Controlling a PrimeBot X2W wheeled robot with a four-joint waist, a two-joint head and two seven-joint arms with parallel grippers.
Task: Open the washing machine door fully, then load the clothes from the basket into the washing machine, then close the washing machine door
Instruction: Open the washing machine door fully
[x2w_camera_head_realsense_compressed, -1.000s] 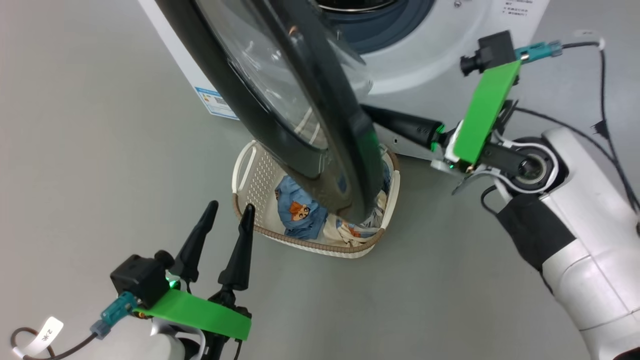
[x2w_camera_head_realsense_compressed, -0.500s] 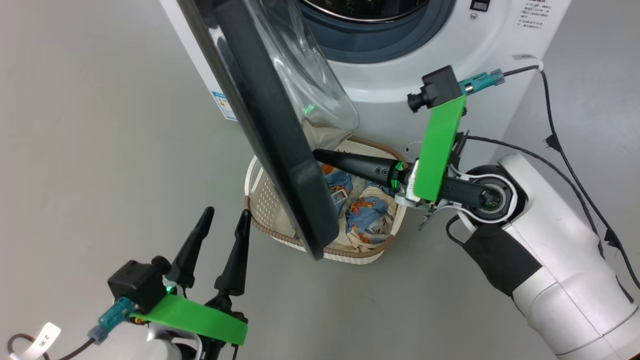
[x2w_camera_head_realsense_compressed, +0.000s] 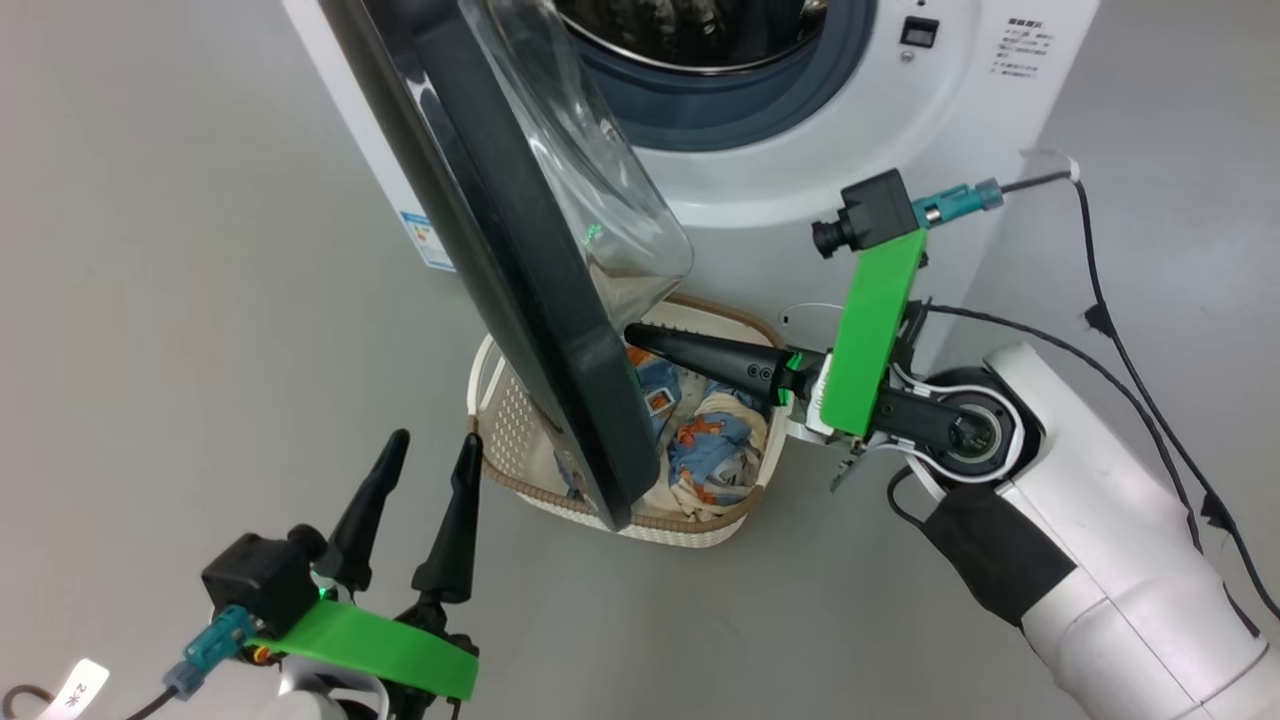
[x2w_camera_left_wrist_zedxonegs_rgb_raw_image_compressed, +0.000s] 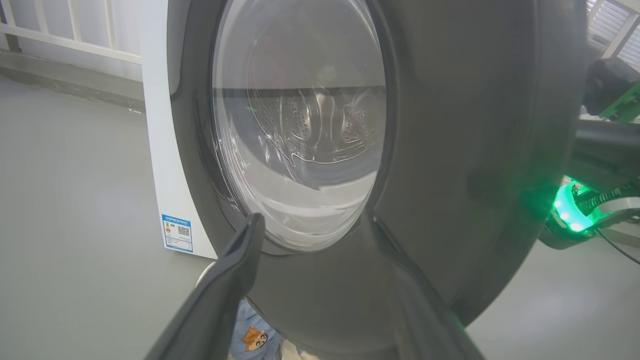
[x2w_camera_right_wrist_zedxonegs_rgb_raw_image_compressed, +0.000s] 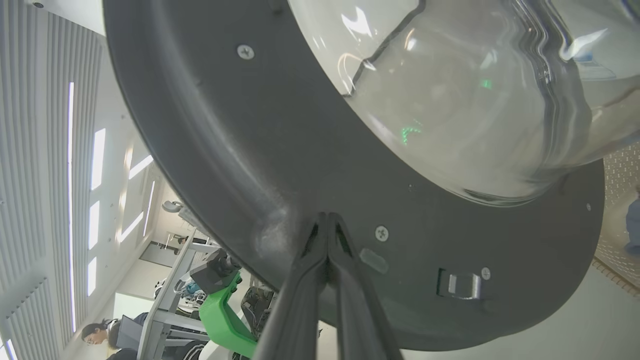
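The washing machine (x2w_camera_head_realsense_compressed: 800, 190) stands at the top with its steel drum (x2w_camera_head_realsense_compressed: 690, 30) showing. The washing machine door (x2w_camera_head_realsense_compressed: 530, 310) stands swung out, nearly edge-on, its glass bowl (x2w_camera_head_realsense_compressed: 580, 190) facing right. My right gripper (x2w_camera_head_realsense_compressed: 632, 335) is shut, its tips against the door's inner black rim (x2w_camera_right_wrist_zedxonegs_rgb_raw_image_compressed: 225, 150), seen close up in the right wrist view (x2w_camera_right_wrist_zedxonegs_rgb_raw_image_compressed: 327, 217). Below the door sits the basket (x2w_camera_head_realsense_compressed: 690, 530) with the blue bear-print clothes (x2w_camera_head_realsense_compressed: 715, 440), partly hidden by the door. My left gripper (x2w_camera_head_realsense_compressed: 433, 440) is open and empty, left of the basket, facing the door's outer side (x2w_camera_left_wrist_zedxonegs_rgb_raw_image_compressed: 475, 150).
A blue label (x2w_camera_head_realsense_compressed: 430, 240) marks the machine's left side panel. Black cables (x2w_camera_head_realsense_compressed: 1100, 320) trail on the grey floor right of my right arm. The door's latch (x2w_camera_right_wrist_zedxonegs_rgb_raw_image_compressed: 462, 284) sits right of my right fingertips. A person (x2w_camera_right_wrist_zedxonegs_rgb_raw_image_compressed: 95, 332) sits far off by a desk.
The door has swung wider to the left with my shut right gripper against its inner side, uncovering more of the basket. The head view has also shifted. My left gripper stays open.
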